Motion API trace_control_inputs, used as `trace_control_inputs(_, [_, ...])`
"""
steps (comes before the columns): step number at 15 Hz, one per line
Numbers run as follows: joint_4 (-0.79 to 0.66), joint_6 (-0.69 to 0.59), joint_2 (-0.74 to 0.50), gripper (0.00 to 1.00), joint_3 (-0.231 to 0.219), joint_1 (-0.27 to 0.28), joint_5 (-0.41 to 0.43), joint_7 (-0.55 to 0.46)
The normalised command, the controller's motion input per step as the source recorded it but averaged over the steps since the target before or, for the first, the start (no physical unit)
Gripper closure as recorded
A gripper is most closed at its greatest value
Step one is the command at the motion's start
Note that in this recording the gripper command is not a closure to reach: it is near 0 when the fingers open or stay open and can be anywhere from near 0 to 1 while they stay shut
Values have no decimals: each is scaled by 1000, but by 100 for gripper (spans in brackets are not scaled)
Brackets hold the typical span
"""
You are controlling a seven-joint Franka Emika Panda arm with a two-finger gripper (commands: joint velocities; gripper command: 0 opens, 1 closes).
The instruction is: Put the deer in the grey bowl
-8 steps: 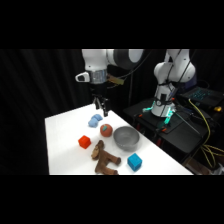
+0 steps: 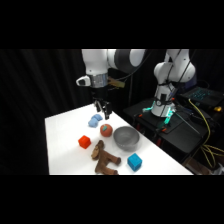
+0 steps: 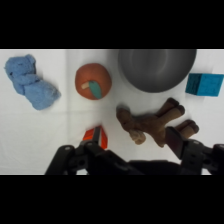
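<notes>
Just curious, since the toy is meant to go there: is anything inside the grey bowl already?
The grey bowl looks empty; the side view shows only smooth grey inside. The deer lies on the table beside it. The wrist view cuts off the bowl's far part.

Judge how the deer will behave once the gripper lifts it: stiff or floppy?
Probably floppy: the deer looks like a plush toy with long splayed limbs, so they would likely dangle. Likely light for its size. Its fuzzy surface should not slip, and lying flat, it seems unlikely to roll.

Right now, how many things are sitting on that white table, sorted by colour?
Brown: 1, the deer
Grey: 1, the grey bowl
Red-orange: 2, the red-orange ball and the red cube
Blue: 2, the blue cube and the light blue soft toy
Total: 6
</notes>
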Motion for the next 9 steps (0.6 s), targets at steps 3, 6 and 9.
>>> trace_control_inputs(3, [103,239,148,0,116,70,207,-182])
trace_control_inputs(6, [128,272,201,0,106,49,217,-294])
trace_control_inputs(9, [212,293,314,0,69,23,118,-302])
